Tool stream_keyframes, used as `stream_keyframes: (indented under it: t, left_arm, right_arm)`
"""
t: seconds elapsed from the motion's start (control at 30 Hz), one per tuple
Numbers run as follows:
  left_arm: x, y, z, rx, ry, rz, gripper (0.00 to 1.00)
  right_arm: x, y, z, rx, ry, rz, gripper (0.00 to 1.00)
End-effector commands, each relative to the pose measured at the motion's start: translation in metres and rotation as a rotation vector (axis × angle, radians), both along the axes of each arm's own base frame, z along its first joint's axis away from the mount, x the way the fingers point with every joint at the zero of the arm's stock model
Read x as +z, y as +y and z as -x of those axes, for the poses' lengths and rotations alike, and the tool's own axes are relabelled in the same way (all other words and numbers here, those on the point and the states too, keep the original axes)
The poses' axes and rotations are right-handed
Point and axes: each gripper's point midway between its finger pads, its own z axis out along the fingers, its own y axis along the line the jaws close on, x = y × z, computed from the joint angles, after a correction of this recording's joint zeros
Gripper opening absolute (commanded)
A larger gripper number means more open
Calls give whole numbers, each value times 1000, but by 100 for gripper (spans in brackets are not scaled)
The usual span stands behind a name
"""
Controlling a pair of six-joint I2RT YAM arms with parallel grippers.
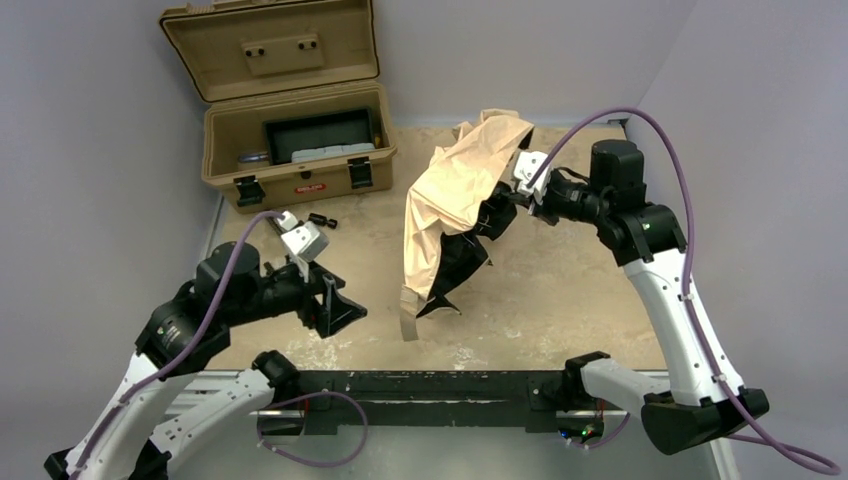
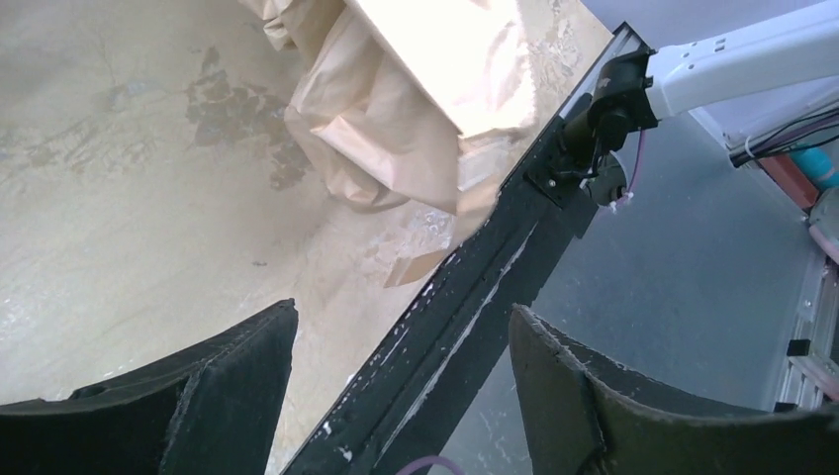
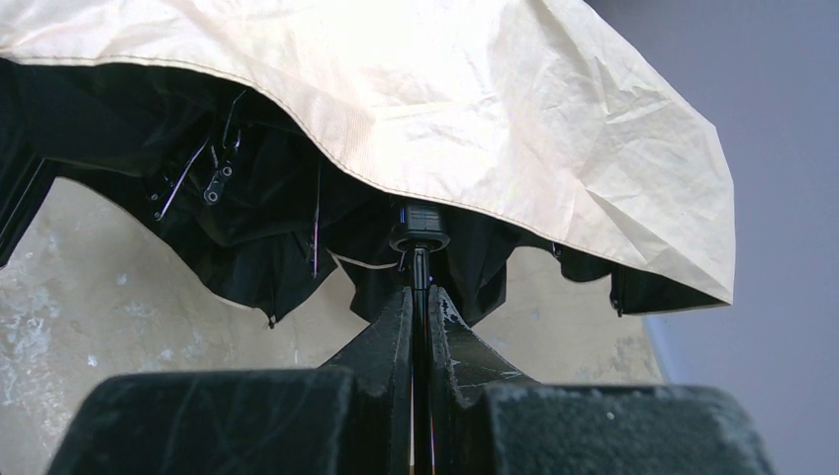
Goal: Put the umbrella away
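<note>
A sand-coloured counter (image 1: 560, 290) filled the frame, with a tan hard case (image 1: 300, 150) standing at its far left corner, lid thrown back and a dark tray of items already inside. The umbrella (image 1: 455, 195) hung well apart from that case, at mid-counter toward the right: a half-collapsed beige canopy, its black underside and thin ribs spilling out below, its lower edge well clear of the surface. The right hand (image 3: 419, 307) reached in under the canopy from the right, both fingers pinched tight on the slim dark shaft (image 3: 420, 272) just below its collar. The left hand (image 2: 404, 336) hovered spread wide and empty above the near-left part of the counter, pointing toward the fabric without touching it. A small dark object (image 1: 322, 220) lay on the counter just in front of the case. Judged from this, the canopy was not yet folded down and nothing had reached the case. The risks lay in the grip and the bulk. A narrow round shaft could twist or slide between two flat fingers under the weight of the lopsided canopy, dropping it. Loose ribs could catch on the case rim or bend if the fabric were pressed in unfolded, and the tray's contents left little room for an ungathered bundle.
</note>
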Motion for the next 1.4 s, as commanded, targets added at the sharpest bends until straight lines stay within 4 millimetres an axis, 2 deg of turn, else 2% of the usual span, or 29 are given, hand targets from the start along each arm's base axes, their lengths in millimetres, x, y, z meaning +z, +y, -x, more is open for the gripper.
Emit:
stream_keyframes:
  t: [0.0,0.57,1.07,1.23,1.37]
  left_arm:
    - [2,-22,-12,-12,18,96,76]
    - [2,-46,-2,-100,80,256,76]
    - [7,-47,-5,-93,61,275,76]
    - [8,-44,-15,-41,31,269,77]
    - [16,-45,-31,-2,-74,311,80]
  right_arm:
    - [44,15,9,97,-111,-67,0]
    - [49,23,24,167,-77,-97,0]
    - [42,23,27,184,-56,-83,0]
    - [35,24,31,223,-52,-46,0]
    - [23,26,46,325,-79,14,0]
